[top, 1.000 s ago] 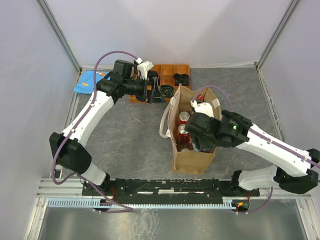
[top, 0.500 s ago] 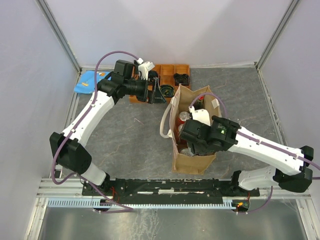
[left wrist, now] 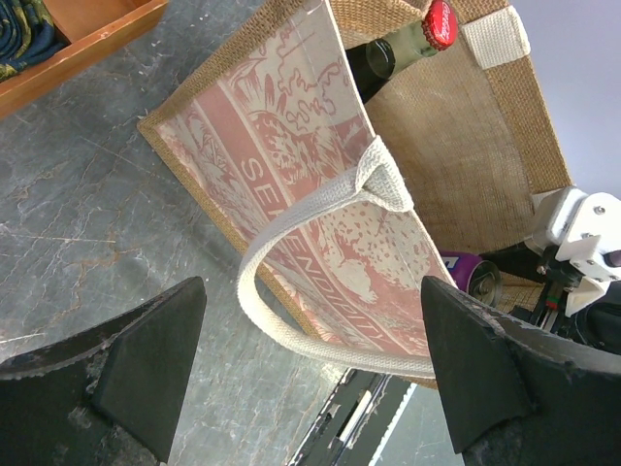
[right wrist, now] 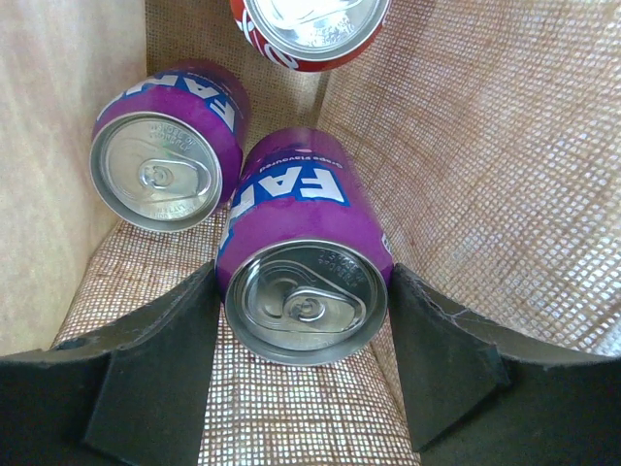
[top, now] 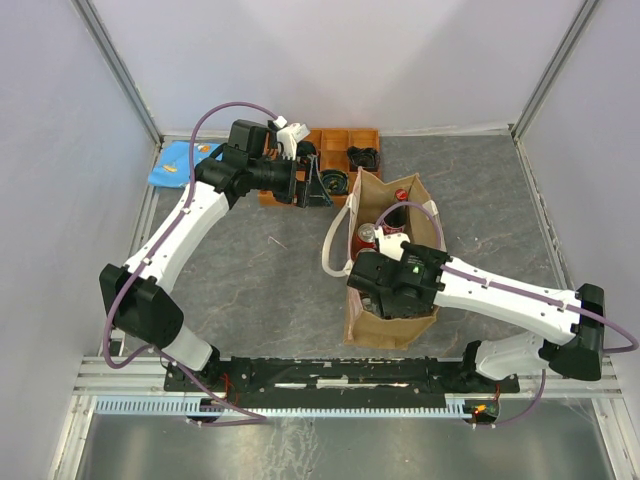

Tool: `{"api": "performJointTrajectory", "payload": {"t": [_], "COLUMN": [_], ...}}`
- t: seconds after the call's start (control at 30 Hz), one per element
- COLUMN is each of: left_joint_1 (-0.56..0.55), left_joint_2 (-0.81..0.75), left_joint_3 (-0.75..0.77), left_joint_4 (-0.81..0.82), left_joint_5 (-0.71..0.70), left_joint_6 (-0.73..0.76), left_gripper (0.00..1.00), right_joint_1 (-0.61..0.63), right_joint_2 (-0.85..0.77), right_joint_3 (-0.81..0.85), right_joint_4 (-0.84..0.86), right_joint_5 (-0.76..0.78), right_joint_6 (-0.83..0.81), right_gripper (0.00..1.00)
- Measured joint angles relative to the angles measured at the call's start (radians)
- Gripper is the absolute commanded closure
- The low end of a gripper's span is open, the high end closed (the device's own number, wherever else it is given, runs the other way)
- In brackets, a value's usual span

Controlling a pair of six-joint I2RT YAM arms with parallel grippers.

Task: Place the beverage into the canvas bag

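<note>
– Beverage first: where does it sit?
– Deep inside the canvas bag (right wrist: 466,146). It is the purple can (right wrist: 286,194), upright, top facing up, low against the woven lining. Whether it rests on the bag's floor, I cannot tell.
– And who has hold of it?
– The right gripper (right wrist: 301,282), reaching down through the bag's mouth. Its jaws are closed on the can, one finger against each side.
– Any company in there?
– A second purple can (right wrist: 160,175) just beside it, a red can (right wrist: 310,24) beyond, and a bottle (left wrist: 408,41) with a red cap at the bag's far end.
– The other arm?
– The left gripper (left wrist: 310,291) hangs outside the bag near the orange tray (top: 340,137), jaws spread wide and holding nothing, facing the red-printed side where a white handle (left wrist: 320,199) loops down.
</note>
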Motion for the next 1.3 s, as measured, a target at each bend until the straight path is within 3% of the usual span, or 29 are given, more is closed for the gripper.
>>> {"api": "performJointTrajectory", "payload": {"t": [0.77,1.3], "left_joint_1": [-0.004,-0.004], "left_joint_2": [-0.001,-0.001], "left_joint_3": [-0.021,-0.025], "left_joint_4": [0.000,0.000], "left_joint_5": [0.000,0.000], "left_joint_6": [0.000,0.000], "left_gripper": [0.03,0.03], "right_joint_1": [-0.005,-0.013], "right_joint_2": [0.091,0.098], "right_joint_3": [-0.163,-0.177], "right_joint_4": [0.168,0.187], "right_joint_5": [-0.082,-0.087], "right_joint_6": [-0.005,-0.042], "right_gripper": [1.00,1.00]}}
